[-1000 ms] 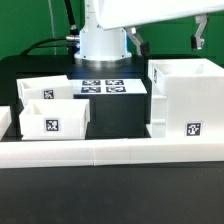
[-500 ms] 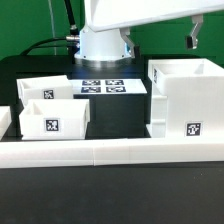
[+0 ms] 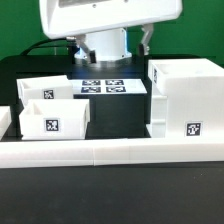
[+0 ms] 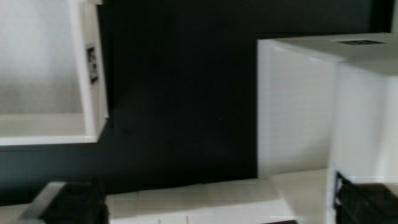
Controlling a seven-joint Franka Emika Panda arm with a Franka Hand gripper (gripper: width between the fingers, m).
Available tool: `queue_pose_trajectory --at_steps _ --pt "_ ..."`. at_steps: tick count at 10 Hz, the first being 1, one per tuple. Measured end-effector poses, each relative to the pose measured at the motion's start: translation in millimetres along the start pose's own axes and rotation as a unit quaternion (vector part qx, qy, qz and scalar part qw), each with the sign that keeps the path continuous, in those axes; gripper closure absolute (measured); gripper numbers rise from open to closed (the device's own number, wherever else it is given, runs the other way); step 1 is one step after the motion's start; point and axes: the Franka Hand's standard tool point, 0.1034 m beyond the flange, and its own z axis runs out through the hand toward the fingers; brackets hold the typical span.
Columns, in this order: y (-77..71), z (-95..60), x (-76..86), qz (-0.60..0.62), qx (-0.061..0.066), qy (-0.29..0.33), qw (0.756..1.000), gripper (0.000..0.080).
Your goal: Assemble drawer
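Swung toward the exterior view's left and lower within the last second, carrying the hand off the case side to above the gap between case and trays. Parts unmoved.

Case standing on the surface at the exterior view's right, opening apparently facing up. Front tray and rear tray close together, well left of the case, neither inserted.

Hand fingers apart, gripping nothing.

Probably approaching a tray. Centre over one wall, descend straight, clamp clear of the neighbouring tray.

Marker board lying behind the gap, no obstacle. Rail running along the front, just before trays and case. Blocks any forward slide, so lift before traversing to the case.
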Motion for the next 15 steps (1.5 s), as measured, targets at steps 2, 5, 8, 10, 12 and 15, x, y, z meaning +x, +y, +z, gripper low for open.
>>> queue_pose_trajectory --at_steps 2,5,8,10,12,15 --pt "30.1 16.6 -4.4 -0.015 -0.008 0.007 1.0 0.0151" --pt "35.2 23.3 -5.0 -0.018 -0.01 0.007 1.0 0.0151" --pt "37.0 26.5 -6.7 -0.018 -0.011 0.006 1.0 0.0151" --pt "48.6 53.7 -21.9 -0.014 -0.026 0.012 0.999 0.0151" --pt "53.7 71.3 -25.1 -0.012 -0.034 0.016 0.999 0.0151" --pt "57.7 96.6 -31.2 -0.013 -0.043 0.015 0.999 0.0151"
